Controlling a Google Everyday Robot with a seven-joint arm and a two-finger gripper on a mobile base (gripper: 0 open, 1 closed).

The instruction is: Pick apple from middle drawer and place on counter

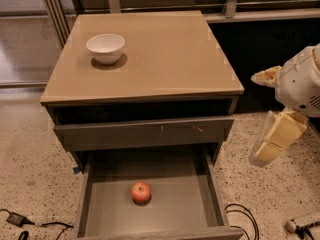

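The claw (pixel 274 140), its spread beyond my telling, hangs right of the desk (pixel 165 54), so reaching the apple (pixel 141 192) in the middle drawer (pixel 172 209) looks next.

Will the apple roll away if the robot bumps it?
Probably: the apple looks round and sits loose in the flat-floored middle drawer. Its walls would likely stop it. The gripper hangs to the right, outside the drawer.
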